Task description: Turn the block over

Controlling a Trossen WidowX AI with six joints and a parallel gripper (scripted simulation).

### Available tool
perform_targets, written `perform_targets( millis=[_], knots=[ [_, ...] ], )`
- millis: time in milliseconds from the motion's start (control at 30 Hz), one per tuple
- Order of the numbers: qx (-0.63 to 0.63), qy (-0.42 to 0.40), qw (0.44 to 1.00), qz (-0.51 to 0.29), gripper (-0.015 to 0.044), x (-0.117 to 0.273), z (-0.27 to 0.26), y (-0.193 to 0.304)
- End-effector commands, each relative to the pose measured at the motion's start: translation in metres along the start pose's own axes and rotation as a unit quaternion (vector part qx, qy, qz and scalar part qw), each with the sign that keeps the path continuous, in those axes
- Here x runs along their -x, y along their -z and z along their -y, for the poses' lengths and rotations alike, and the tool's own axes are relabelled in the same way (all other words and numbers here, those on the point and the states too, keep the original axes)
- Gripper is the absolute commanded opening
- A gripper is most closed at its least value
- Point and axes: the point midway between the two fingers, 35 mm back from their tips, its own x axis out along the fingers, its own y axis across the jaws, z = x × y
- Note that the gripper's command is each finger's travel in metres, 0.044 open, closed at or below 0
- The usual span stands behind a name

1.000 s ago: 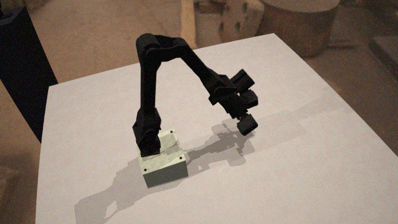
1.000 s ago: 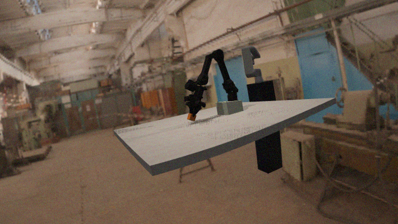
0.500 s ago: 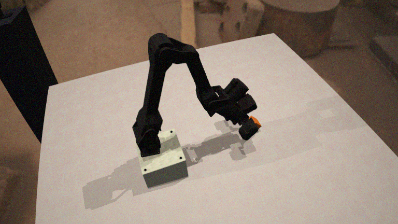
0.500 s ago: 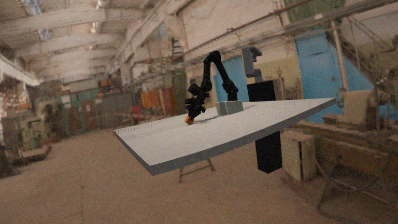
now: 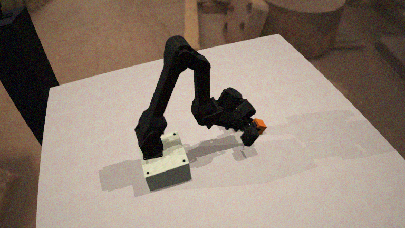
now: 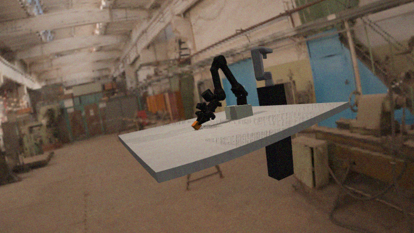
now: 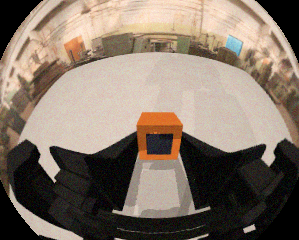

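The orange block (image 5: 260, 124) (image 6: 195, 125) (image 7: 159, 119) is between the fingers of my gripper (image 5: 257, 128) (image 6: 198, 123) (image 7: 158, 134), which is shut on it. The block's dark square mark (image 7: 159, 144) faces back toward the wrist camera and palm. My gripper slants forward and down, so the block is tilted. The block is low over the table (image 5: 98, 117) (image 6: 183, 157) (image 7: 84, 105); whether its lower edge touches the table I cannot tell. The block's far side is hidden in the wrist view, and a finger covers part of it in the top view.
The arm stands on a pale green box (image 5: 170, 179) (image 6: 239, 112). A black pillar (image 5: 22, 58) (image 6: 279, 160) stands beyond the table edge behind the arm's base, with a grey bent shape (image 6: 259, 65) on top. Shadows of the arm fall on the table.
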Motion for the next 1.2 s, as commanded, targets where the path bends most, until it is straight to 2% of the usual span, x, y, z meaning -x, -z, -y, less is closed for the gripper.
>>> perform_targets(
  millis=[0,300,767,1167],
  knots=[
    [0.000,0.002,1.000,0.020,0.0000,0.0072,0.0014,0.0108],
    [0.000,0.002,0.999,0.053,0.0000,0.0149,0.0016,0.0086],
    [0.000,0.002,0.999,0.055,0.0000,0.0152,0.0016,0.0082],
    [0.000,0.002,0.999,0.055,0.0315,0.0152,0.0016,0.0082]
  ],
)
